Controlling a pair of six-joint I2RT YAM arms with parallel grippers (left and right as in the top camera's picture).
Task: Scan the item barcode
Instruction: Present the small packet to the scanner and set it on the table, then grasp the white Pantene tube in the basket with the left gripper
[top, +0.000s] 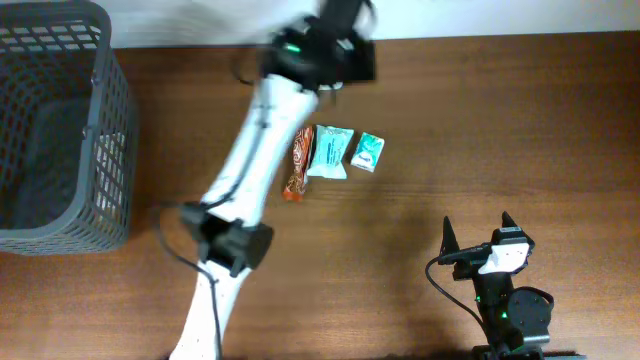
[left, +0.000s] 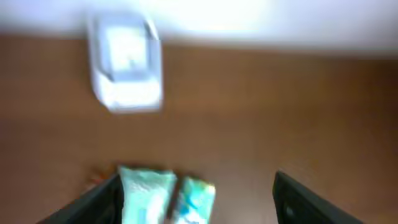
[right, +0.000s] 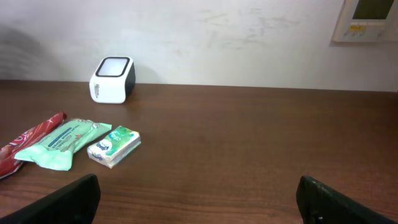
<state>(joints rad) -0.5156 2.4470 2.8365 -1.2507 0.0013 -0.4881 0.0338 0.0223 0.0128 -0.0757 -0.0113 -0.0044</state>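
Three items lie in a row mid-table: a red snack bar (top: 298, 163) (right: 28, 138), a green wipes pack (top: 330, 152) (right: 65, 142) (left: 144, 193) and a small tissue pack (top: 367, 152) (right: 114, 147) (left: 196, 200). The white barcode scanner (right: 113, 79) (left: 126, 62) stands at the table's back edge by the wall. My left gripper (top: 340, 55) (left: 196, 205) hovers blurred over the back of the table, open, with nothing between its fingers; the packs show on the table below it. My right gripper (top: 480, 250) (right: 199, 199) stands open near the front right, holding nothing.
A grey mesh basket (top: 100, 140) stands at the left edge of the table. The white wall runs along the back. A wall panel (right: 370, 18) hangs at the upper right in the right wrist view.
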